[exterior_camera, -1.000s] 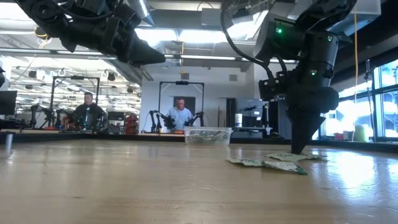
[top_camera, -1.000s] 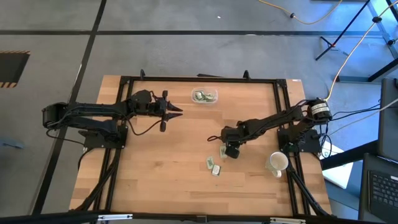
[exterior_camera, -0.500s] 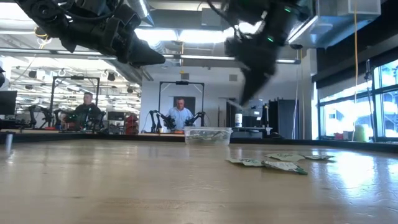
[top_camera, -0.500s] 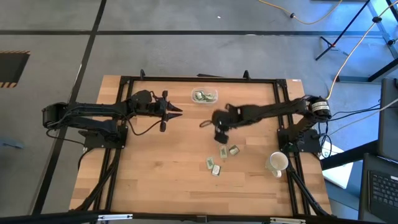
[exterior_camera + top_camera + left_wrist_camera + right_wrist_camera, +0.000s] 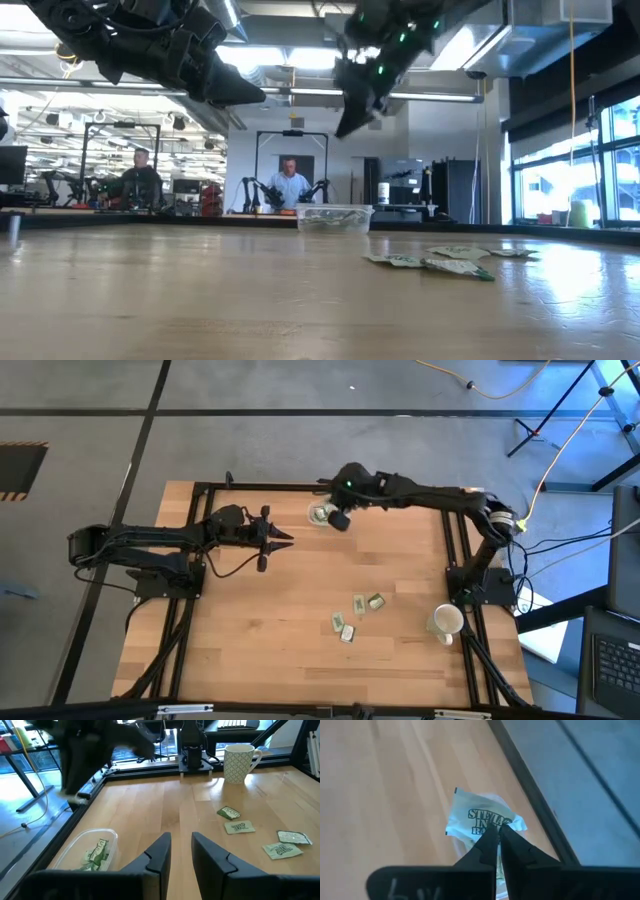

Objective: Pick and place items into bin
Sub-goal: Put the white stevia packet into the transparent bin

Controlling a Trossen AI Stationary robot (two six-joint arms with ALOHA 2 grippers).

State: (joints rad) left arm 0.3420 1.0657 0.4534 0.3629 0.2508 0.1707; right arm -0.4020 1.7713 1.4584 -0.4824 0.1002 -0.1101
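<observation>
- The right gripper is raised over the far middle of the table, right above the bin.
- Its fingers are pinched on one packet, pale green and white with dark print; the packet hangs above the bin.
- In the low view this gripper sits high, well above the bin.
- The bin stands near the table's far edge, with several packets already inside.
- Four more packets lie loose on the wood, right of centre; they are close together and well apart from the bin.
- A white cup stands near the right edge, beside those loose packets.
- The left gripper hangs over the far left of the table, left of the bin, its fingers slightly apart and holding nothing.
- Two people show in the room beyond the table.
</observation>
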